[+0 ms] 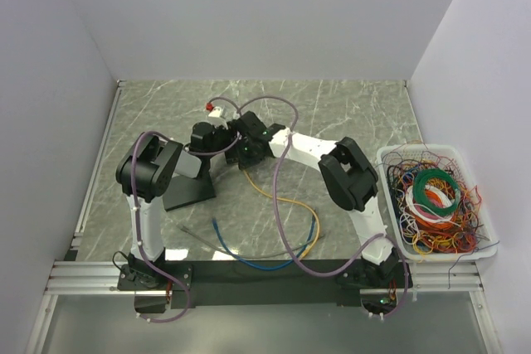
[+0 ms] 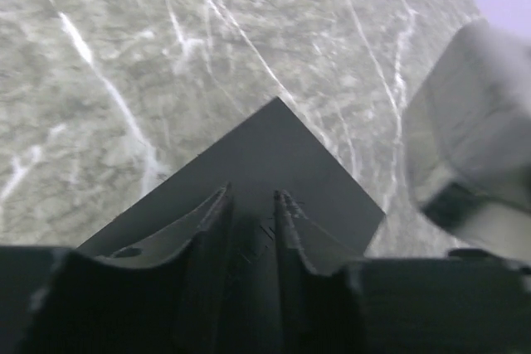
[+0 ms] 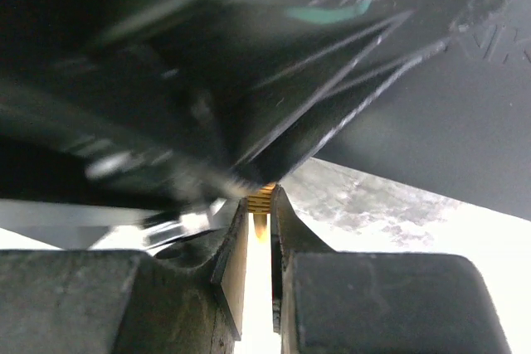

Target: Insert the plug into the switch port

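Note:
The black switch (image 1: pixel 187 192) lies flat on the marble table; its port is hidden. Both grippers meet just behind it. In the left wrist view my left gripper (image 2: pixel 251 201) hovers over the switch's top face (image 2: pixel 274 147), its fingers a narrow gap apart with only that dark face showing between them. My right gripper (image 3: pixel 260 205) is shut on the yellow plug (image 3: pixel 261 199), which sticks out of the fingertips against a blurred dark body above. From the right gripper (image 1: pixel 241 148) the plug's yellow cable (image 1: pixel 286 205) trails toward the table's front.
A white basket (image 1: pixel 390 159) full of coloured wires stands at the right edge. A blue cable (image 1: pixel 249 261) lies near the front rail. A small red-and-white object (image 1: pixel 211 108) sits behind the grippers. White walls close in the table on three sides.

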Tool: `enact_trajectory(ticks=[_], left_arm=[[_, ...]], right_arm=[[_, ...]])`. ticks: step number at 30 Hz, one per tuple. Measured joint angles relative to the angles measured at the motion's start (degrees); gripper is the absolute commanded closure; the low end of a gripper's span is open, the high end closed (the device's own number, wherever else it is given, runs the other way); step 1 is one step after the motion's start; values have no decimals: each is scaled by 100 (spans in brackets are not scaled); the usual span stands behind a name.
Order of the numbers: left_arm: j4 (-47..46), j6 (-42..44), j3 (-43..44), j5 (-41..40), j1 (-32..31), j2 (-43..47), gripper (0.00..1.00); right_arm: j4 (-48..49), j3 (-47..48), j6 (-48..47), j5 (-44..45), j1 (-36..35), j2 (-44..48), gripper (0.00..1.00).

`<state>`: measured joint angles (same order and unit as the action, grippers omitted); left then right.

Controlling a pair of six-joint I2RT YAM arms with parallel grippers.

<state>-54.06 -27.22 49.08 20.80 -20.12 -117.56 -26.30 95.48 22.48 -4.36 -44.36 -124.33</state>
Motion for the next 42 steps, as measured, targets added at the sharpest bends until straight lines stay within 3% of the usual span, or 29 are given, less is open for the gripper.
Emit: enact_trajectory(ticks=[7,15,18,23,25,33,42], left_arm=[[-315,-197,-179,634,79,-17,52],[-411,-258,-260,957,79,2,50],[-413,-317,-350,1038,48,74,50],[-229,-522,-470,1060,-52,251,51],[-24,-636,-507,988,-74,376,51],[1705,-881,-710,153,-98,1340,52],[3364,-973,-981,-748,-155,2800,53]], right_arm=[[1043,-1071,-50,74,87,352,100],[1628,-1596,-48,260,225,590,98],[1821,-1816,-90,348,273,706,92],[1926,-2155,-205,573,398,944,65],[1904,-2234,-243,662,505,1027,57],[1801,-2127,-540,1182,1005,1045,40],[1574,-1196,-844,1591,1556,664,36]])
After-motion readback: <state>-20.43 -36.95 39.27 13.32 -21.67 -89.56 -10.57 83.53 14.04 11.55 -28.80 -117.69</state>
